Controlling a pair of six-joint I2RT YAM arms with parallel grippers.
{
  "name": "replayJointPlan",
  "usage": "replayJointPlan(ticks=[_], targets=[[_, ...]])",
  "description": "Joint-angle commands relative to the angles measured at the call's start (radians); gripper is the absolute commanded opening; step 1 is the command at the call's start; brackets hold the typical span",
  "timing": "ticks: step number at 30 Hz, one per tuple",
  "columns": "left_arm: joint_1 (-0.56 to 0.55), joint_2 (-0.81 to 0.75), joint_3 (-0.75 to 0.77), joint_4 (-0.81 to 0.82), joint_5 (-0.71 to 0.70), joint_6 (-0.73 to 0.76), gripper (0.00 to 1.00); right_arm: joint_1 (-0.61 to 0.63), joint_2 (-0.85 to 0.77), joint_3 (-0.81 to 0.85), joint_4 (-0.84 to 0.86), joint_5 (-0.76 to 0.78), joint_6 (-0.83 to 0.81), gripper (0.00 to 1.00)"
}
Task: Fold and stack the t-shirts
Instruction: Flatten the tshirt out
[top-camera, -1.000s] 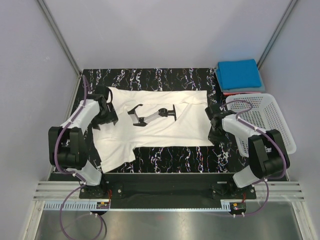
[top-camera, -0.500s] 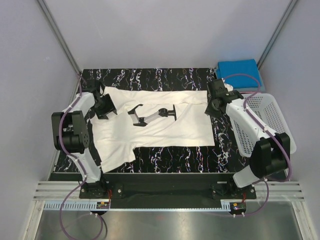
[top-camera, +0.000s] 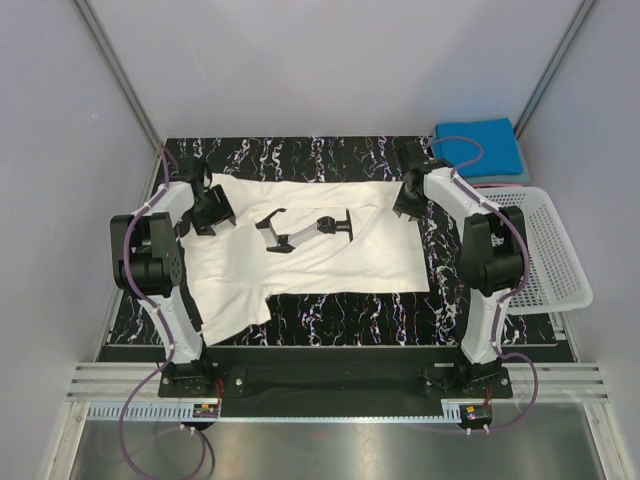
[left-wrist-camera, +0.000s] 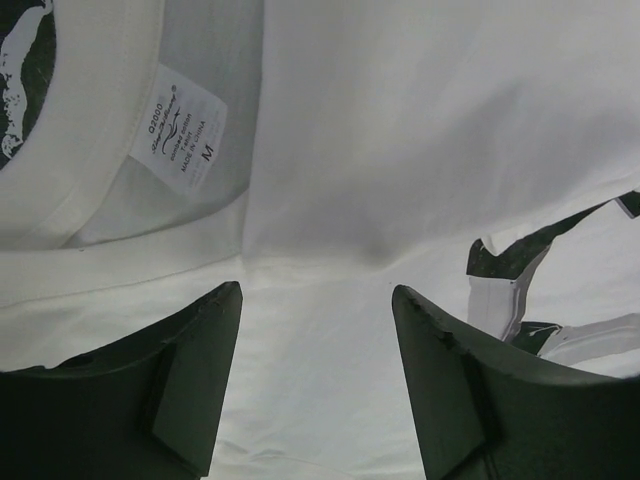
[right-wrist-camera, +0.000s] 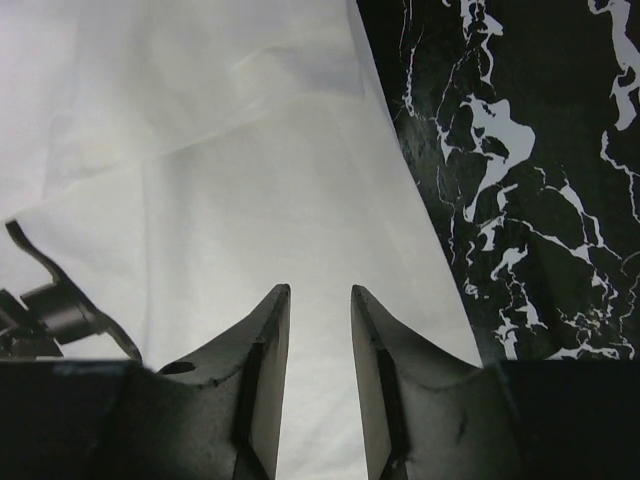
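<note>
Jaws on the left gripper (left-wrist-camera: 315, 295) are wide apart and hold nothing. The jaws on the right gripper (right-wrist-camera: 320, 290) are apart just a little, with nothing between them. On the desk (top-camera: 330, 155) the white t-shirt (top-camera: 330, 260) lies flat, partly folded so far. The blue t-shirt (top-camera: 478, 148) sits folded in the far right corner. I think the white one needs more folding, then stacking.

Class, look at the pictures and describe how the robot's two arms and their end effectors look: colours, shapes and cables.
Both the left arm and right arm have white links joined by bulky black joints, each trailed by a looping purple cable. The left end effector and right end effector each carry two dark, wedge-shaped fingers tapering to blunt tips.
</note>
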Motion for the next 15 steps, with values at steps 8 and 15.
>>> replayJointPlan(ticks=[8,15], targets=[[0.001,-0.047,-0.056,0.080,-0.008,-0.021,0.68,-0.108,0.189,0.290,-0.146,0.016,0.361,0.42],[-0.010,-0.074,-0.079,0.090,-0.001,-0.010,0.67,-0.134,0.281,0.431,-0.305,-0.028,0.572,0.42]])
